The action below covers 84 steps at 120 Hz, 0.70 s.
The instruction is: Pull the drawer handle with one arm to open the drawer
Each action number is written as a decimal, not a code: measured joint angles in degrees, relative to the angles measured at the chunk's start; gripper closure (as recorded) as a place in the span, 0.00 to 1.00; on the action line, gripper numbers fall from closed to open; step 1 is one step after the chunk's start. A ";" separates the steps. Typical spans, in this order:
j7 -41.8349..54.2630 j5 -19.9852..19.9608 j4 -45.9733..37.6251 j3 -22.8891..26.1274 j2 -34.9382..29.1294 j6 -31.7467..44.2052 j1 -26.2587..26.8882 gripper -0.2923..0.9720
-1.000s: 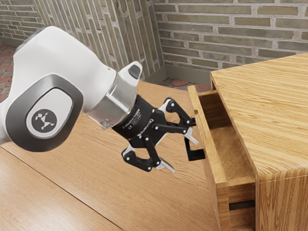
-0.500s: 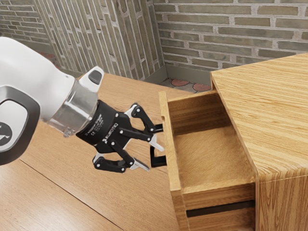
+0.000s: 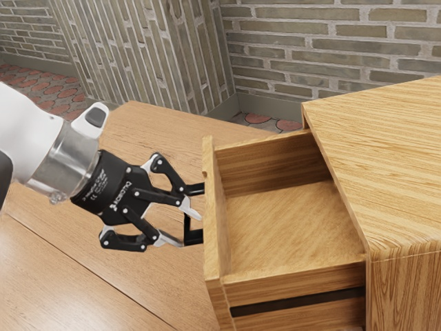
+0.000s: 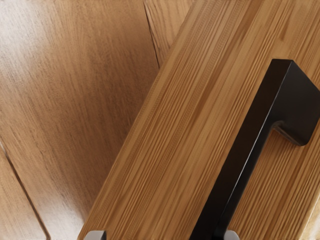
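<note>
Nearest, the wooden tabletop (image 3: 76,289) runs under the arm, which comes in from the exterior view's left. The hand (image 3: 180,225) is at the drawer's front, its fingers spread wide and not clamped on anything. The black handle (image 3: 187,215) sits in the gap between them. In the wrist view the handle (image 4: 250,150) slants across that gap, and its bar runs down close beside one of the two silver fingertips (image 4: 95,235) and well away from the other. The handle's long axis follows the width of the drawer front (image 3: 210,207), just to the exterior view's right of the palm. Any further pull would therefore go straight back toward the exterior view's left, square to the bar. Beyond it, the drawer (image 3: 289,221) is far out of the cabinet (image 3: 386,152), with its bare wooden floor exposed. The task looks essentially accomplished. A brick wall (image 3: 331,48) closes the background.
</note>
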<state>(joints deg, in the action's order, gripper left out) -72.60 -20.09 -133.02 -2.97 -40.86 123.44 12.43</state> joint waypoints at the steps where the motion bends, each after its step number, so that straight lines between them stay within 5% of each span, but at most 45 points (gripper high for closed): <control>1: 0.00 0.01 -0.12 -0.02 -0.19 -0.06 -0.06 0.59; 84: -0.16 5.52 -3.23 -4.06 -7.96 -7.95 -2.28 0.59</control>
<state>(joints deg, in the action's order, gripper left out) -72.75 -14.57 -136.25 -7.03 -48.82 115.49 10.15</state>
